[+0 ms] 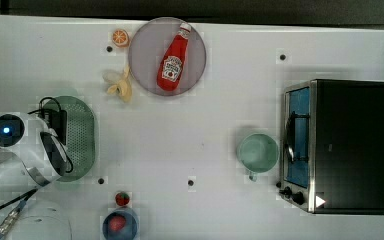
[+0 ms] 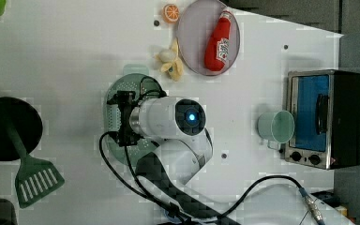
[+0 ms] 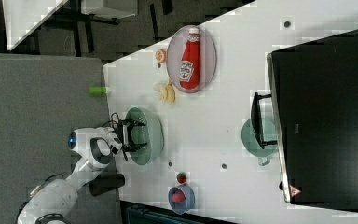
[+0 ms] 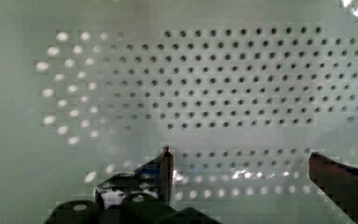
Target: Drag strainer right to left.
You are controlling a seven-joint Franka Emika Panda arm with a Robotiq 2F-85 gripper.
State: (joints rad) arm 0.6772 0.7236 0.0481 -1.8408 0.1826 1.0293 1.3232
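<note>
In the top view, the pale mint-green oval plastic strainer (image 1: 80,137) lies at the white table's (image 1: 190,130) left end. In the wrist view, the hand (image 4: 240,168) hangs inside the strainer (image 4: 214,84), fingers spread apart, gripping nothing.

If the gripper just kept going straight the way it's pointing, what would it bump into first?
Most likely the strainer: the gripper points straight at its perforated floor, fingers apart with nothing between them and the holes. How much gap remains is hard to judge.
</note>
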